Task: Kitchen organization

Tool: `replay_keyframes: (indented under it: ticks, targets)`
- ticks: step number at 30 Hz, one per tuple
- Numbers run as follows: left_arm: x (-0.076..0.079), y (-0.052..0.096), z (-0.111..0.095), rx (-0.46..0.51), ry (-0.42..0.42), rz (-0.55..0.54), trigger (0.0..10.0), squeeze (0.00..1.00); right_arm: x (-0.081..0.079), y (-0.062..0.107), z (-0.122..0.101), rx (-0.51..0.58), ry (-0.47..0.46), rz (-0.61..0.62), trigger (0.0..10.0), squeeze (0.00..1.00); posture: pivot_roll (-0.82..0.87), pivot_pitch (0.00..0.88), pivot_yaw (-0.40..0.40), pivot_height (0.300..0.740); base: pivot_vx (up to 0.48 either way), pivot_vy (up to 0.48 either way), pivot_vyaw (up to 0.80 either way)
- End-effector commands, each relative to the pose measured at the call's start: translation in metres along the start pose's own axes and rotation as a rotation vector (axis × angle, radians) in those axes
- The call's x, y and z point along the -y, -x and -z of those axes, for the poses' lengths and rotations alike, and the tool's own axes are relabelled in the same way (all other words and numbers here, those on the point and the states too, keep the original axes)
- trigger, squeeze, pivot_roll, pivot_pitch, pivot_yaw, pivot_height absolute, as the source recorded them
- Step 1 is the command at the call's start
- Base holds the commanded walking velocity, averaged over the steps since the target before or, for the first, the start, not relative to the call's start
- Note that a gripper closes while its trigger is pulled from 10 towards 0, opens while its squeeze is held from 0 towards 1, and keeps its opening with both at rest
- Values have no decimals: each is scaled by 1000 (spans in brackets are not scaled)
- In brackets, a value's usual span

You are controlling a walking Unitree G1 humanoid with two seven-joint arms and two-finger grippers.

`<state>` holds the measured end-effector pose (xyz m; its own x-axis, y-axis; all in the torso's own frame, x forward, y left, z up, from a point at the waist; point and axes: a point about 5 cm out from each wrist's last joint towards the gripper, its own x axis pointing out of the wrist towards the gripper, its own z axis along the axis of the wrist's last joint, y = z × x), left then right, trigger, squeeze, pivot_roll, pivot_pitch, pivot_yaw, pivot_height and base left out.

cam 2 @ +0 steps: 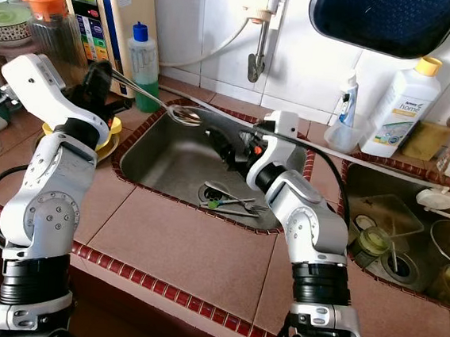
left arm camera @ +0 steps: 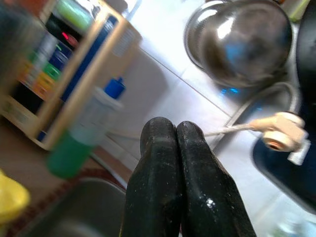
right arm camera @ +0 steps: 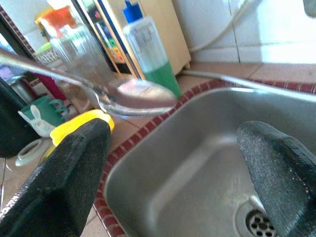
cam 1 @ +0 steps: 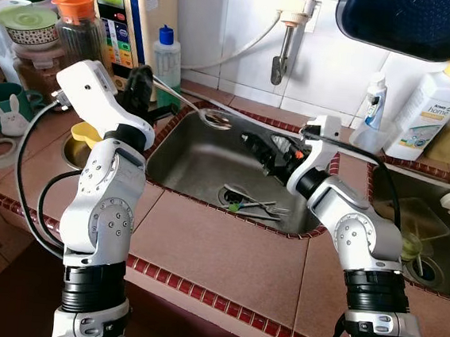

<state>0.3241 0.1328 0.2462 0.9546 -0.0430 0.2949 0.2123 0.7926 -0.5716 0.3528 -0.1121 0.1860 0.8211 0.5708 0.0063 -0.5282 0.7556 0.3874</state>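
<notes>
A large metal spoon (cam 1: pixel 216 118) hangs in the air over the back left corner of the steel sink (cam 1: pixel 186 161). Its thin handle runs back to my left gripper (cam 1: pixel 141 85), which is shut on it. In the left wrist view the two black fingers (left arm camera: pixel 158 168) press together, and round metal pans shine beyond them. My right gripper (cam 1: pixel 260 152) is open above the middle of the sink, pointing toward the spoon's bowl (right arm camera: pixel 138 96) and apart from it. Forks (cam 1: pixel 255 205) lie on the sink floor near the drain.
A green soap bottle (cam 1: pixel 166 58) and a beige water machine (cam 1: pixel 124 15) stand behind the sink's left corner. The tap (cam 1: pixel 288 31) hangs from the tiled wall. At the right a second basin (cam 1: pixel 423 227) holds dishes, with a white bottle (cam 1: pixel 434 105) behind it.
</notes>
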Motion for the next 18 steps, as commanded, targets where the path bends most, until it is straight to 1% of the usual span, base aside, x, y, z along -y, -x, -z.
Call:
replay_keyframes:
  ticks: [1, 4, 5, 6, 8, 9, 11, 13, 18]
  targets:
    - [4, -2, 5, -33, 53, 34, 10000, 0, -1, -3, -3, 6, -11, 0, 10000, 0, 84, 20, -5, 740, 0, 0, 0]
    - [6, -3, 12, -66, 170, 46, 10000, 0, 0, -6, -4, 24, -189, 25, 10000, 0, 83, 25, -4, 740, 0, 0, 0]
    - [9, -2, 15, -77, 225, 69, 10000, 0, 3, -8, -3, 43, -311, 58, 10000, 0, 84, 28, -4, 740, 0, 0, 0]
    - [9, -2, 15, -77, 225, 69, 10000, 0, 3, -8, -3, 43, -311, 58, 10000, 0, 84, 28, -4, 740, 0, 0, 0]
    - [13, -1, 23, -110, 253, 96, 10000, 0, 3, -9, 0, 68, -413, 66, 10000, 0, 88, 33, -2, 740, 0, 0, 0]
    - [13, -1, 23, -110, 253, 96, 10000, 0, 3, -9, 0, 68, -413, 66, 10000, 0, 88, 33, -2, 740, 0, 0, 0]
    - [14, 2, 29, -139, 257, 108, 10000, 0, 1, -10, 1, 68, -422, 52, 10000, 0, 87, 38, 1, 740, 0, 0, 0]
    - [14, 5, 33, -161, 279, 117, 10000, 0, -1, -12, 6, 55, -447, 53, 10000, 0, 88, 43, 2, 740, 0, 0, 0]
    - [13, 7, 34, -170, 286, 122, 10000, 0, 0, -12, 8, 57, -476, 69, 10000, 0, 92, 48, 3, 740, 0, 0, 0]
